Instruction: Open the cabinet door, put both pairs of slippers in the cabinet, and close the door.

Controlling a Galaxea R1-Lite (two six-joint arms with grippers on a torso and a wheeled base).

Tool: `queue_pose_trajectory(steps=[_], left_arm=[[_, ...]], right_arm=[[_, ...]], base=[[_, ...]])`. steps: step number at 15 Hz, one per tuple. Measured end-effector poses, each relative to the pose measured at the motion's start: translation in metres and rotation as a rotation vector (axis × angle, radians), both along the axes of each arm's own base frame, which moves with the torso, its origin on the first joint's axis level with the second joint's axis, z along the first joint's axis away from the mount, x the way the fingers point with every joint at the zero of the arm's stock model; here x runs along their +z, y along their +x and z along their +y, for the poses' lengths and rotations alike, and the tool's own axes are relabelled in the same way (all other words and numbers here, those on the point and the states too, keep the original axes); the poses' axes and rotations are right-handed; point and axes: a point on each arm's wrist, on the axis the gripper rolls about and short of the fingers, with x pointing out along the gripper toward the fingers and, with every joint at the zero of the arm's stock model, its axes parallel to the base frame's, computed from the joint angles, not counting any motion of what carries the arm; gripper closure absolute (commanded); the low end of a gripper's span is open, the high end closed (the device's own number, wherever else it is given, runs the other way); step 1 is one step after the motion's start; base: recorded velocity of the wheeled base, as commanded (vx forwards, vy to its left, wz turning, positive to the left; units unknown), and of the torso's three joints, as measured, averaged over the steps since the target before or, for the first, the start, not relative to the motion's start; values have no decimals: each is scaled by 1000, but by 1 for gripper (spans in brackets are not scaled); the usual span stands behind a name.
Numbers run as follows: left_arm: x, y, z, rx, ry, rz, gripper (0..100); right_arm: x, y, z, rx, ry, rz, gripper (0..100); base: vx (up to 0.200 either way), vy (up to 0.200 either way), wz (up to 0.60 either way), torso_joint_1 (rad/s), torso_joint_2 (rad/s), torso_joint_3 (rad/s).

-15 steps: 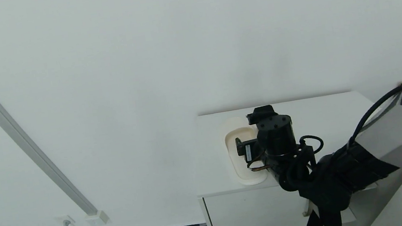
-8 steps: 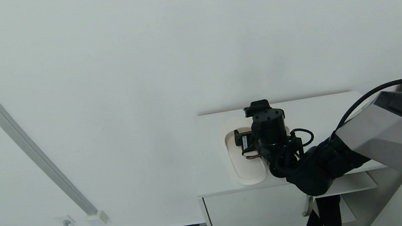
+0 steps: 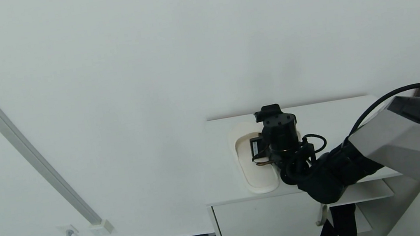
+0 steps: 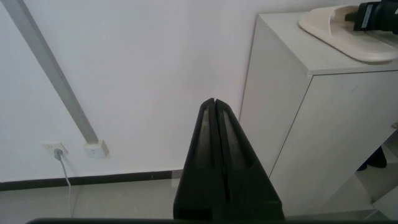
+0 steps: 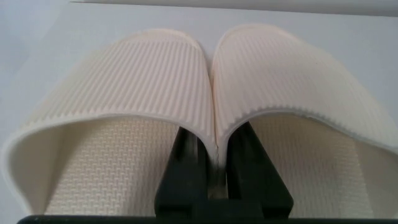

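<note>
Right now the right hand is down on the cream slippers, one finger tucked under each upper. The fingers are nearly together, pinching the two adjoining inner edges between them. The pair lies side by side on the cabinet top, near its left edge. The left hand hangs off the cabinet's left side, fingers pressed together, holding nothing. Lower down, the cabinet seems to stand open on its right half, with a shelf showing. I'd judge this the pick-up of a pair. The next move calls for a straight lift with a firm pinch, so neither slipper drops free, then a swing down to that shelf.
</note>
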Motion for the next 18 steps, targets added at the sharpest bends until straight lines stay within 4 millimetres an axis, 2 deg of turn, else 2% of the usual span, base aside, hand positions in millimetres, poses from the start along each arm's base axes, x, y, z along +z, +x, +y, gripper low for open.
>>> queue_pose_trajectory(steps=[5, 8, 13, 15, 18], left_arm=[[0, 0, 0, 0, 1, 0, 100], [0, 0, 0, 0, 1, 0, 100], [0, 0, 0, 1, 3, 0, 100], [0, 0, 0, 0, 2, 0, 100], [0, 0, 0, 2, 0, 0, 100]], right_arm=[[20, -29, -3, 62, -8, -4, 100], [35, -62, -16, 146, -15, 11, 100], [50, -133, -58, 364, -6, 61, 100], [58, -152, -76, 471, 10, 77, 100], [67, -163, -90, 474, 1, 92, 100]], base=[[0, 0, 0, 0, 0, 0], [0, 0, 0, 0, 0, 0], [0, 0, 0, 0, 0, 0], [0, 0, 0, 0, 0, 0], [0, 0, 0, 0, 0, 0]])
